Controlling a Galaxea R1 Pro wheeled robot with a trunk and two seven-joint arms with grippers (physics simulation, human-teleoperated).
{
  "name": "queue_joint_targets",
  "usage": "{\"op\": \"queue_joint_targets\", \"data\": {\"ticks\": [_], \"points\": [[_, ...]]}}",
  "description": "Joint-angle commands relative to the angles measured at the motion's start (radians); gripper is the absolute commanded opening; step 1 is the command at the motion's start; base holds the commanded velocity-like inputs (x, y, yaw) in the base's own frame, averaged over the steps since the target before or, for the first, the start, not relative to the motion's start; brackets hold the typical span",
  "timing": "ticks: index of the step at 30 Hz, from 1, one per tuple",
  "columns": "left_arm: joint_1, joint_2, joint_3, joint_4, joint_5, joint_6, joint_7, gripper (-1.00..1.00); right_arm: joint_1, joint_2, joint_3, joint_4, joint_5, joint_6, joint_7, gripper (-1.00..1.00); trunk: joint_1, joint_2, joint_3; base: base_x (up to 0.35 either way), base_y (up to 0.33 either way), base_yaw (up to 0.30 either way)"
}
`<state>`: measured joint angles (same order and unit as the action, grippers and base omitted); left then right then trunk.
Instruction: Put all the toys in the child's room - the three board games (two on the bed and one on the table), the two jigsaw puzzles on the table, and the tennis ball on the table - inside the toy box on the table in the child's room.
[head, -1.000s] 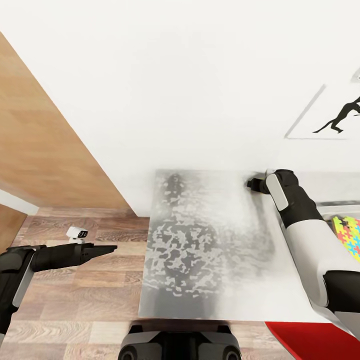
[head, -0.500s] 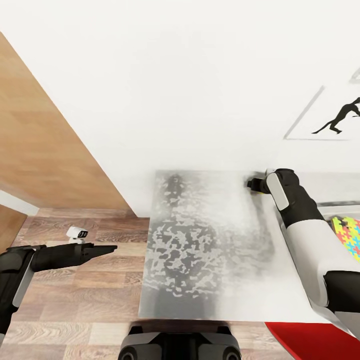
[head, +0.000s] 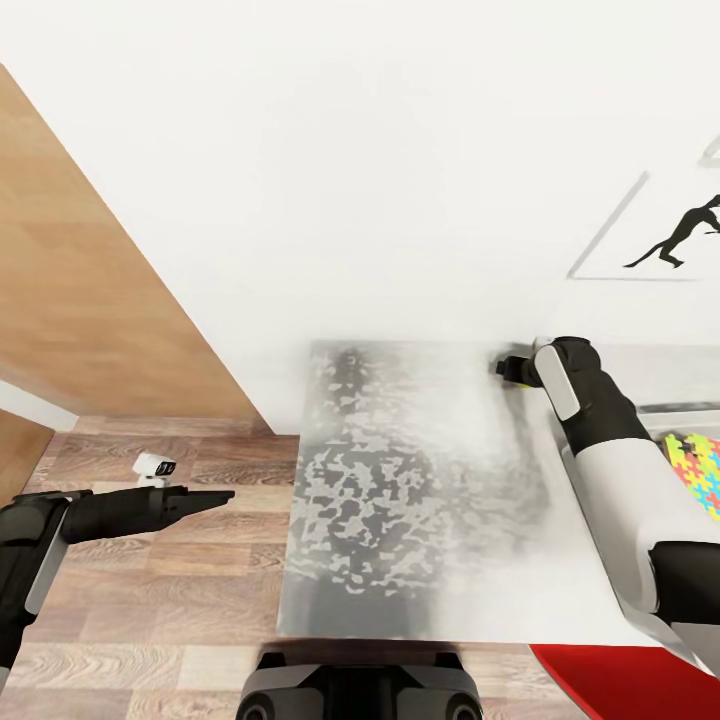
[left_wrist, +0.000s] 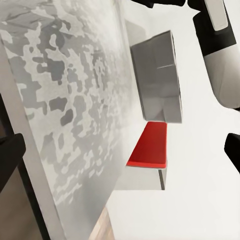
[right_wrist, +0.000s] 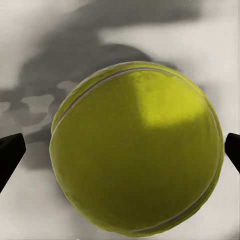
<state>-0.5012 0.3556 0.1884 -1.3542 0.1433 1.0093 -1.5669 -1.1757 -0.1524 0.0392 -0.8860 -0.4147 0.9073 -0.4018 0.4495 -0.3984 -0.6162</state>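
The tennis ball (right_wrist: 135, 150), yellow-green, sits on the table's mottled grey top (head: 400, 500) between the two fingertips of my right gripper (right_wrist: 120, 155), which is open around it with small gaps at each side. In the head view that gripper (head: 503, 368) reaches to the table's far edge by the wall. The toy box (head: 680, 408) stands at the right behind my right forearm, with a jigsaw puzzle (head: 702, 462) of coloured pieces lying in it. My left gripper (head: 222, 495) hangs open over the wooden floor, left of the table, holding nothing.
A red seat (head: 620, 680) stands at the table's near right corner, also seen as a red pad (left_wrist: 150, 145) below the grey toy box (left_wrist: 155, 70). A wooden panel (head: 80, 280) rises at the left. A small white device (head: 153, 466) lies on the floor.
The head view has shifted very slightly. Both arms and the ball stay where they were.
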Motion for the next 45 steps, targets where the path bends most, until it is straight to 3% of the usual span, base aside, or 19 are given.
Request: {"op": "queue_joint_targets", "data": {"ticks": [1, 45], "points": [[0.000, 0.000, 0.000, 0.000, -0.001, 0.011, -0.004, 1.00, 0.000, -0.002, 0.004, -0.001, -0.010, 0.002, -0.010, 1.00, 0.001, -0.002, -0.001, 0.000, 0.000, 0.000], [0.000, 0.000, -0.001, 0.000, -0.001, 0.011, -0.004, 1.00, -0.035, -0.004, 0.004, 0.007, -0.011, 0.038, -0.019, 1.00, 0.001, -0.002, -0.001, 0.000, 0.000, 0.000]]}}
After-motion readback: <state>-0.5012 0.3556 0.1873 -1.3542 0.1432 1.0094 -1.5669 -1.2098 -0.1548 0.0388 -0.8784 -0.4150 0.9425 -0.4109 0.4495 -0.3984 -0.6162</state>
